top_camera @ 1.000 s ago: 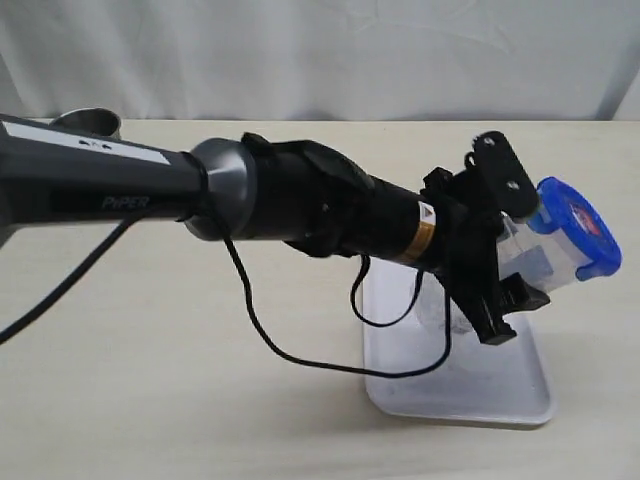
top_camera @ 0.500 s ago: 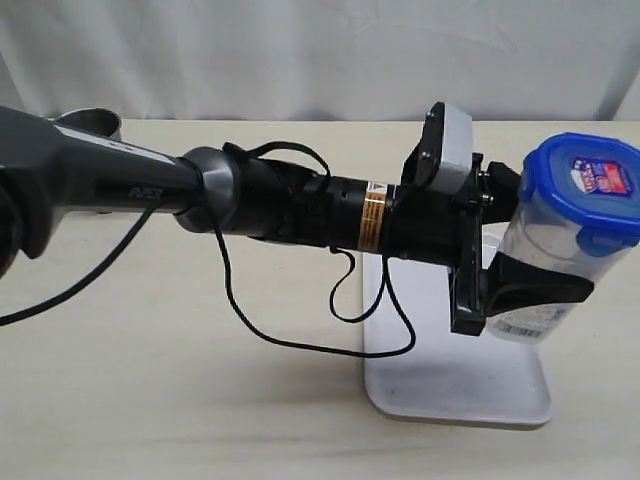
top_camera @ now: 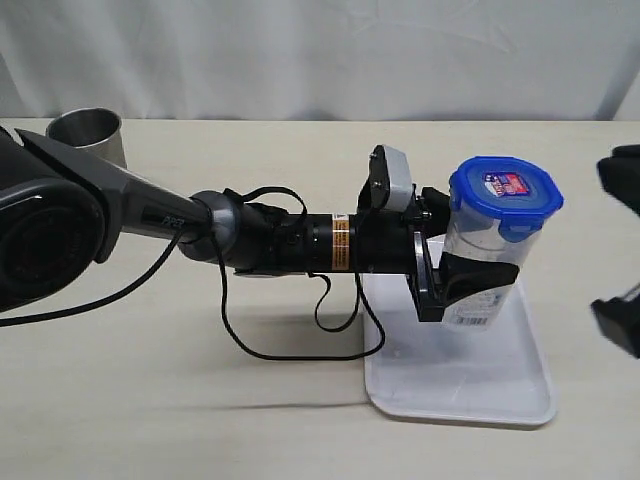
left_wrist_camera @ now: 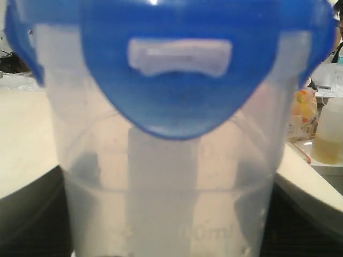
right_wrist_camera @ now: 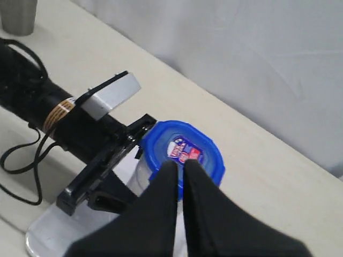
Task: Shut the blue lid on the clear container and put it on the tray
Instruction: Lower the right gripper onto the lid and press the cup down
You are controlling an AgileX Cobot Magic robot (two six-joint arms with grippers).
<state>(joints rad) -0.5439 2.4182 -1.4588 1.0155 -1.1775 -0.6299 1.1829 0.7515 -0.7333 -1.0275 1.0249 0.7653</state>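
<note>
The clear container [top_camera: 488, 240] stands upright over the far part of the white tray [top_camera: 470, 385]. The blue lid [top_camera: 505, 190] sits on its mouth, sticker up. My left gripper [top_camera: 480, 280] is shut on the container's lower body from the left. Whether the base touches the tray I cannot tell. In the left wrist view the container [left_wrist_camera: 161, 203] and lid [left_wrist_camera: 177, 80] fill the picture, with dark fingers [left_wrist_camera: 27, 214] at its sides. My right gripper [right_wrist_camera: 181, 163] hovers to the right of the lid [right_wrist_camera: 185, 150] and higher up, shut and holding nothing. Its black parts show at the exterior view's right edge [top_camera: 622, 180].
A steel cup [top_camera: 85, 135] stands at the far left of the beige table. The left arm [top_camera: 250, 245] stretches low across the table's middle, with a black cable [top_camera: 290, 350] looping beneath it. A white curtain hangs behind.
The left arm has turned the lidded container from tilted to upright and drawn it left over the tray. The right gripper's black parts have come into view at the right edge.
</note>
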